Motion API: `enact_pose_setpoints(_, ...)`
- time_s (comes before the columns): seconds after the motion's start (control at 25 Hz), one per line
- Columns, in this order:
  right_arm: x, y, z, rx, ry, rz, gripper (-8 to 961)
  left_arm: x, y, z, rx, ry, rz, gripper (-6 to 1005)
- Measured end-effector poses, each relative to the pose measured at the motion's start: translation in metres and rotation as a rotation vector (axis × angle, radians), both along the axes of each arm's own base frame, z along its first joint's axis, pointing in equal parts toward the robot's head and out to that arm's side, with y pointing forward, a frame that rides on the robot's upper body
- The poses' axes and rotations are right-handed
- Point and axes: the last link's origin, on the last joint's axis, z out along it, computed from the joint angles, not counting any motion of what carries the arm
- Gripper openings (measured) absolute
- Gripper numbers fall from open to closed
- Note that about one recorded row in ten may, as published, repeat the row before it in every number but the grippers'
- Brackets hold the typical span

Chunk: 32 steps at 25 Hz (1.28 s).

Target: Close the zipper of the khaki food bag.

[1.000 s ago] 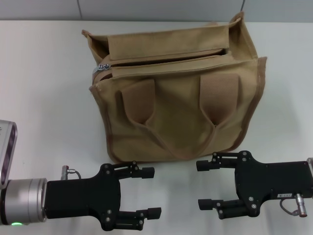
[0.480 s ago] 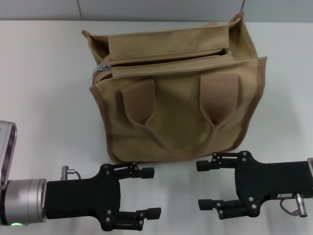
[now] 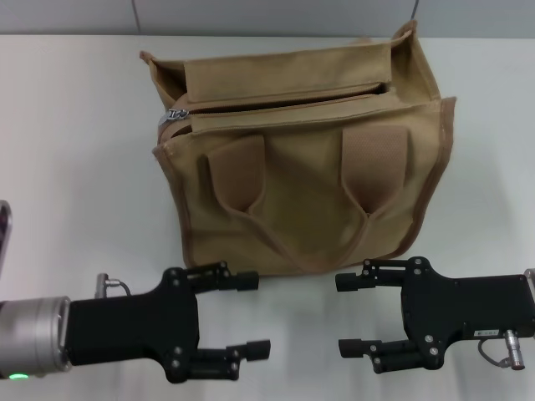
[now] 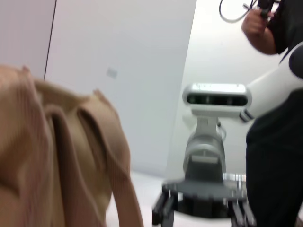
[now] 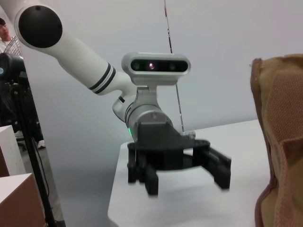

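The khaki food bag (image 3: 301,184) stands upright in the middle of the white table, its two brown handles hanging down the near side. Its zipper (image 3: 284,100) runs along the top and gapes dark toward the right end. The silver pull tab (image 3: 175,114) sits at the left end. My left gripper (image 3: 253,315) is open and empty, in front of the bag's lower left corner. My right gripper (image 3: 344,315) is open and empty, in front of the bag's lower right. The bag also shows in the left wrist view (image 4: 47,165) and the right wrist view (image 5: 279,142).
The white table (image 3: 75,167) spreads to both sides of the bag, with a grey wall behind it. The left wrist view shows the right arm's gripper (image 4: 203,210) and a person (image 4: 274,94) behind it. The right wrist view shows the left arm's gripper (image 5: 180,170).
My left gripper has moved a little toward the bag and slightly left. The right gripper and the bag have not moved.
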Motion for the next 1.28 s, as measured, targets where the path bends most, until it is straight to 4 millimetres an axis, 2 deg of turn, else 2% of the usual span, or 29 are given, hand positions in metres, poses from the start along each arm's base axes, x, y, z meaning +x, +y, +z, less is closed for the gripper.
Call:
enact_pose_setpoints(0.12, 0.000, 0.001, 0.000, 0.003, -0.001, 0.000, 748, 0.005, 0.002, 0.010, 0.042, -0.067, -0.012, 801)
enact_pose_setpoints(0.2, 0.000, 0.001, 0.000, 0.006, -0.005, -0.002, 748, 0.012, 0.004, 0.025, 0.161, -0.171, -0.050, 801)
enact_pose_setpoints(0.44, 0.000, 0.001, 0.000, 0.007, -0.005, -0.002, 747, 0.013, 0.004, 0.033, 0.233, -0.217, -0.055, 800)
enact_pose_setpoints(0.64, 0.000, 0.002, 0.000, 0.008, -0.006, -0.002, 747, -0.002, 0.011, 0.069, 0.565, -0.366, 0.119, 800)
enact_pose_setpoints(0.84, 0.000, 0.002, 0.000, 0.008, -0.006, -0.002, 747, -0.016, 0.018, 0.074, 0.622, -0.302, 0.193, 800)
enact_pose_setpoints(1.08, -0.002, 0.004, 0.000, 0.007, -0.007, 0.007, 747, -0.043, 0.037, 0.074, 0.676, -0.113, 0.313, 800)
enact_pose_setpoints(1.28, -0.002, 0.004, -0.001, 0.008, -0.009, 0.007, 747, -0.048, 0.043, 0.065, 0.640, -0.031, 0.312, 800)
